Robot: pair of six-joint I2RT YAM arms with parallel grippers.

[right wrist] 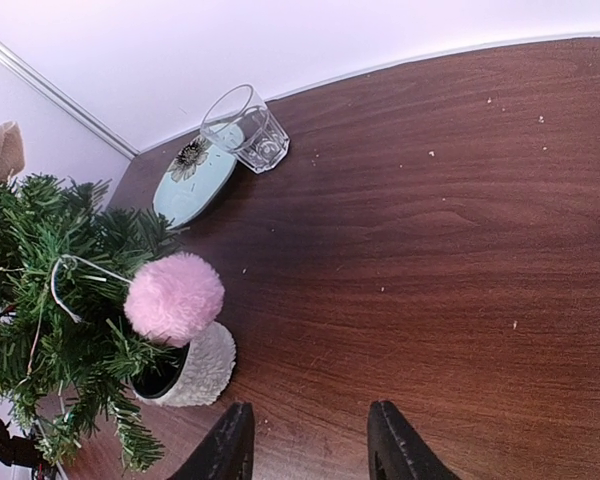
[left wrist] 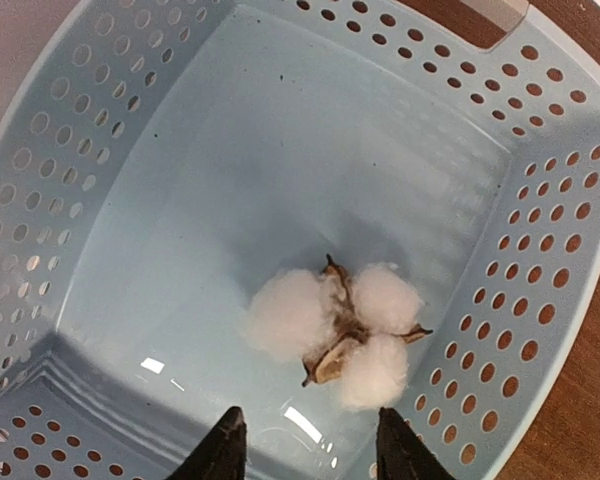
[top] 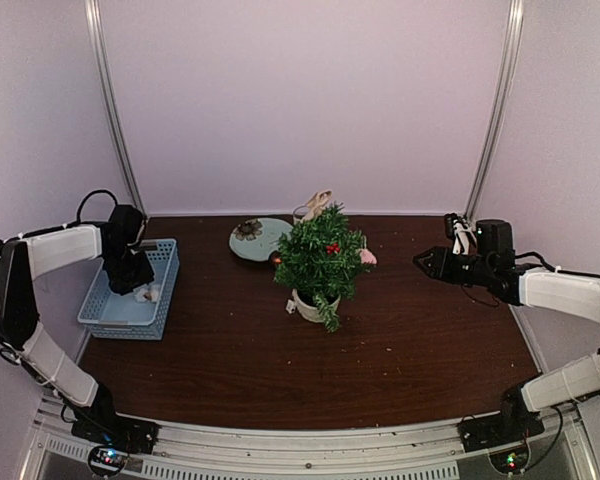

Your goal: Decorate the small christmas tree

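The left gripper (left wrist: 310,452) hangs open over the cotton boll (left wrist: 338,325) in the blue basket (left wrist: 540,230).
Best, I judge, to drop straight down and pinch the brown husk at its middle, not the loose fluff. The left arm bends steeply into the basket, at nine o'clock from the small christmas tree (top: 320,255) mid-table. The right gripper (right wrist: 308,440), open and empty, hovers at its three o'clock.
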